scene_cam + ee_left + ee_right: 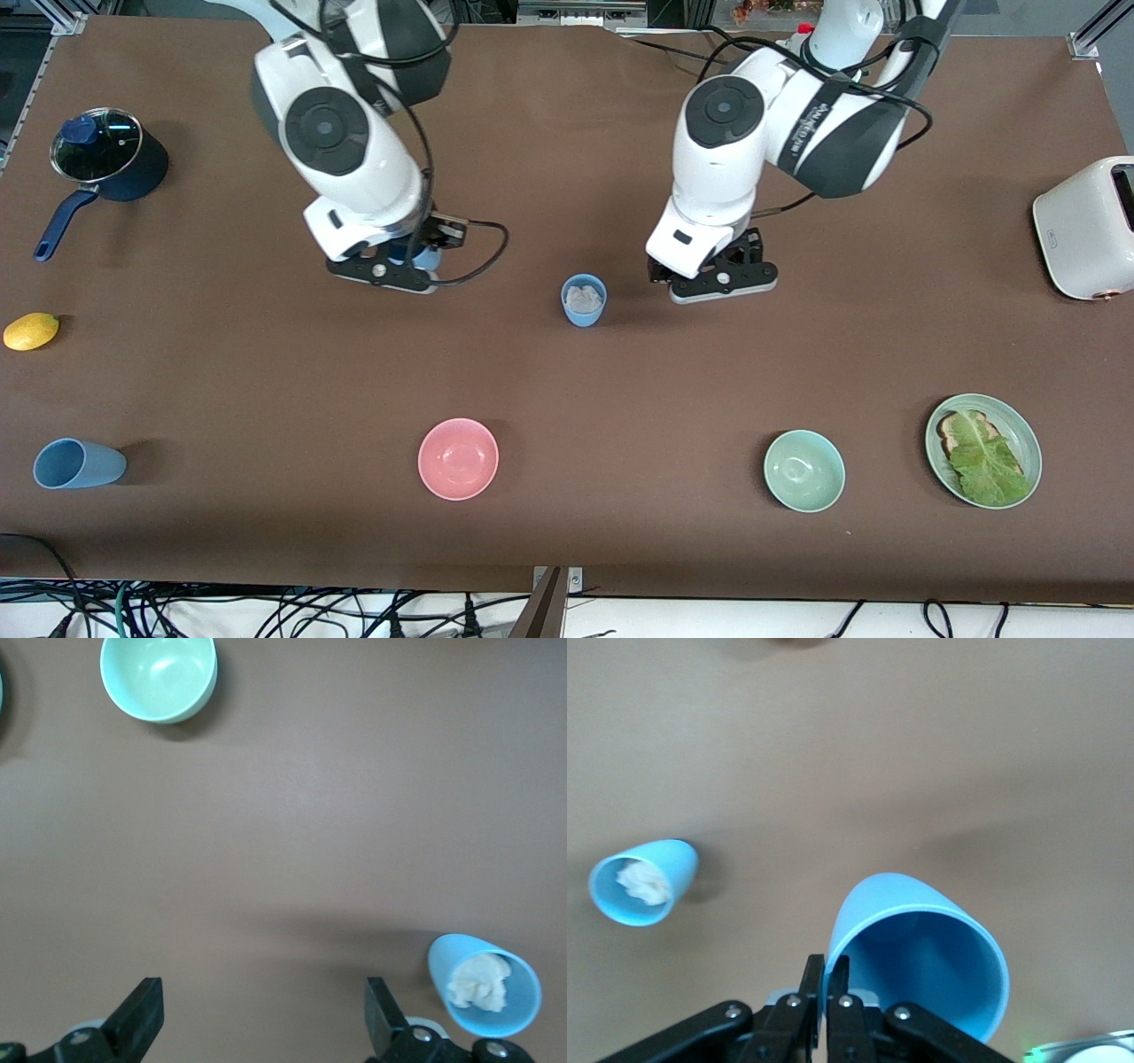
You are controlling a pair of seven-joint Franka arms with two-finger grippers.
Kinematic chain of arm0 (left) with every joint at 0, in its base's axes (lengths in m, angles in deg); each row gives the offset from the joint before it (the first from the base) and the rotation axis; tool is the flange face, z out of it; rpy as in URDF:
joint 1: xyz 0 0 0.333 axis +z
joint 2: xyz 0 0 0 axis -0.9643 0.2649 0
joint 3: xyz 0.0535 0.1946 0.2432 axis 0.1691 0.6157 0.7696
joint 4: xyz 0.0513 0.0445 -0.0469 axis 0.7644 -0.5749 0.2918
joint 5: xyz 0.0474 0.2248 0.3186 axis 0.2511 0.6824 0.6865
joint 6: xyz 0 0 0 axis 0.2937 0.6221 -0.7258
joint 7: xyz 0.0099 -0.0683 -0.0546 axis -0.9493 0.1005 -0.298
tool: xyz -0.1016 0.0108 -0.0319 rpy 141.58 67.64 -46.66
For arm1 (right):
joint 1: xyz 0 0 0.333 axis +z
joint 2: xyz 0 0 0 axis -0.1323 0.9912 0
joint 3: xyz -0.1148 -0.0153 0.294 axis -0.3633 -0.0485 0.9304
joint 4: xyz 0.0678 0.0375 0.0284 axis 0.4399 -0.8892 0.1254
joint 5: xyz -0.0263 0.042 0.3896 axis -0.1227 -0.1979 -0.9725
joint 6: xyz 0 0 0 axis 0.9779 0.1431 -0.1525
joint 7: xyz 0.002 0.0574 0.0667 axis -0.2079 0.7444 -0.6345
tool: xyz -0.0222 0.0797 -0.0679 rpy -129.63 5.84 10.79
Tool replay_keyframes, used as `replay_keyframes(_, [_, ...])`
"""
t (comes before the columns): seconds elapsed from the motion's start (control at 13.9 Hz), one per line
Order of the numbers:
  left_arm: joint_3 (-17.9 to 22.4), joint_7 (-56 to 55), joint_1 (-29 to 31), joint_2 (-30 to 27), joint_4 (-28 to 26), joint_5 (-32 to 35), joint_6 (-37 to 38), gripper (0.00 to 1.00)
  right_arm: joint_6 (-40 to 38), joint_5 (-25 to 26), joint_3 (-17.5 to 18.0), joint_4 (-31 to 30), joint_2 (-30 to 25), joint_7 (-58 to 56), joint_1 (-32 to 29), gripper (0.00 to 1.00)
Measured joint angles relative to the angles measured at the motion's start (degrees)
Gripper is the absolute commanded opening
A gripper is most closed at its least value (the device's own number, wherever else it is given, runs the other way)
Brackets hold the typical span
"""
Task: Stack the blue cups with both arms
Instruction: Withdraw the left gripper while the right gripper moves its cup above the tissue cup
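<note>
The brown table (567, 532) carried two white arms reaching down from the bases, and the move ahead appeared to turn on one gap: the cup held by the right gripper (416, 261) hung toward the right arm's end of the table from the standing cup (584, 299), well apart from it, so it would have to travel toward the middle and come down over that cup's open mouth.

The right arm (341, 151) was bent low over the table, its wrist pointing down. Its jaws were pinched tight on the rim of a light-blue cup (921, 961), one finger inside the wall and one outside; the cup hung roughly upright, mouth up, empty inside.

The left arm (753, 151) was folded down as well, and the left gripper (722, 276) hovered just beside the standing cup, toward the left arm's end. Its jaws stood wide with nothing between them. It was the nearer of the two to that cup.

The standing cup stood upright near the table's middle, with a crumpled whitish wad inside it.

A third blue cup (78, 463) lay on its side near the front edge at the right arm's end, its long axis running along the table's length, far from both grippers.
</note>
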Motion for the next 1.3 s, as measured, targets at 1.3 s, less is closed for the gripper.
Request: replay_keyframes(1.3, [15.5,44.5,7.3,-6.9,0.1,-6.5,2.7,1.00,17.1,-2.1,-0.2,15.3,16.8,26.4,12.7,0.00])
